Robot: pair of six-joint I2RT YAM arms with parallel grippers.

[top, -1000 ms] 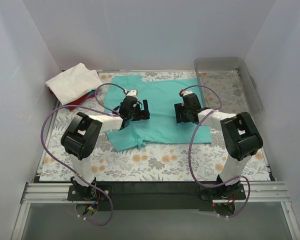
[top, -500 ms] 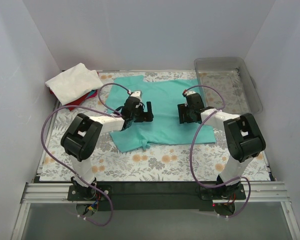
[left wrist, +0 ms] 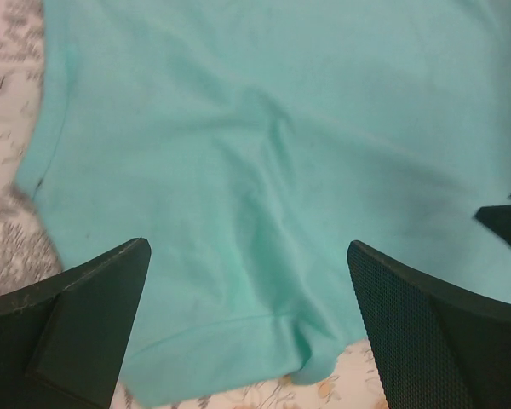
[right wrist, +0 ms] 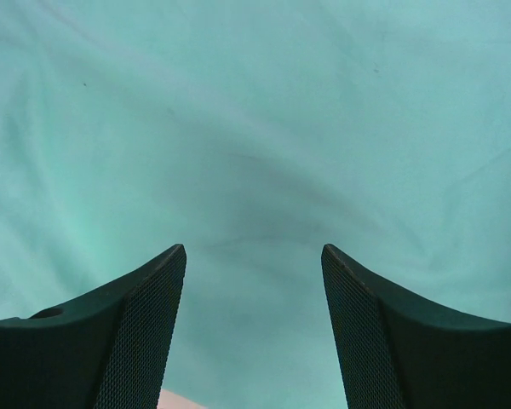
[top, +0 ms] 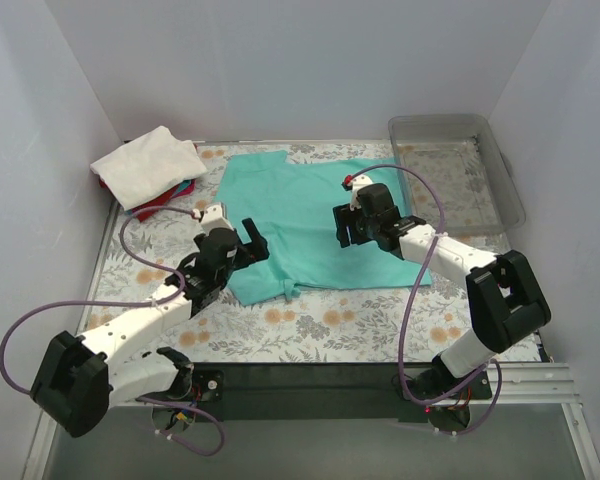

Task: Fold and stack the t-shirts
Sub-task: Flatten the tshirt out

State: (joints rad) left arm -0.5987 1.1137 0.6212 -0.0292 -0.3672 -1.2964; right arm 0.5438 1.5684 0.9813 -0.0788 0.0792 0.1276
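Note:
A teal t-shirt (top: 310,215) lies spread on the flowered table cloth, its near left corner (top: 280,288) bunched. It fills the left wrist view (left wrist: 264,170) and the right wrist view (right wrist: 255,128). My left gripper (top: 252,240) is open and empty over the shirt's left edge. My right gripper (top: 346,226) is open and empty above the shirt's middle. A folded white t-shirt (top: 148,165) lies at the back left on top of red (top: 150,205) and blue (top: 185,186) shirts.
A clear grey plastic tray (top: 458,165) stands at the back right. White walls close in the left, back and right. The flowered cloth (top: 310,325) shows bare in front of the teal shirt.
My left arm has drawn back toward the near left, its gripper now over the shirt's left edge. My right gripper has moved left over the shirt's middle. The shirt's near edge has shifted slightly.

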